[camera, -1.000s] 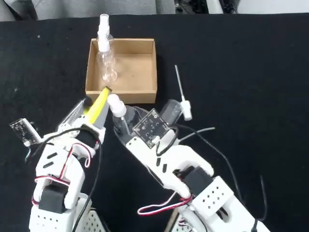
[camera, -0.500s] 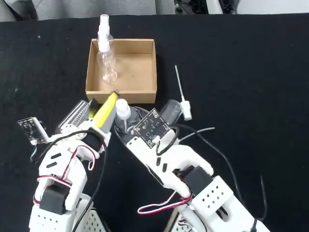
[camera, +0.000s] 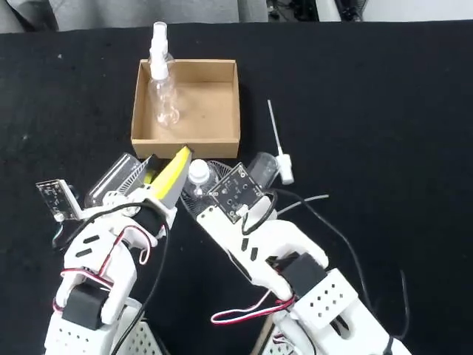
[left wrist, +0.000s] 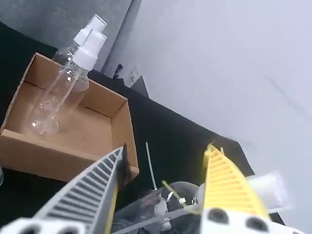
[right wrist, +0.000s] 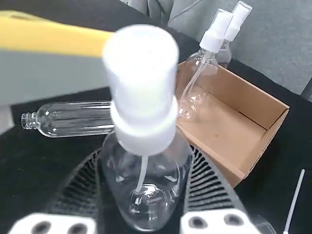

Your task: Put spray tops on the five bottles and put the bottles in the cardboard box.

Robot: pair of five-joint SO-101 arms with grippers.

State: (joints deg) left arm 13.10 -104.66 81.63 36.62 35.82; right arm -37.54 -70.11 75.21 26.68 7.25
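Note:
A clear bottle [right wrist: 144, 185] stands upright between the black jaws of my right gripper [right wrist: 146, 200], which is shut on it. A white spray top [right wrist: 141, 83] sits on the bottle's neck; from above it shows as spray top [camera: 198, 172] just in front of the cardboard box [camera: 222, 111]. My left gripper [left wrist: 165, 152] is open, and its yellow finger [camera: 174, 174] lies against the side of that top. Two capped bottles [camera: 160, 81] lean in the box's far left corner. An uncapped bottle [camera: 111, 177] lies under the left gripper [camera: 151, 164].
Another uncapped bottle [camera: 262, 168] lies right of the right gripper [camera: 203, 186]. Beside it rests a loose spray top [camera: 285, 167] with its long tube pointing away. Cables trail across the black table [camera: 384, 133] near the right arm.
My left gripper has swung right, its yellow finger staying against the white spray top. The top has shifted right and settled lower on the bottle held by the right gripper.

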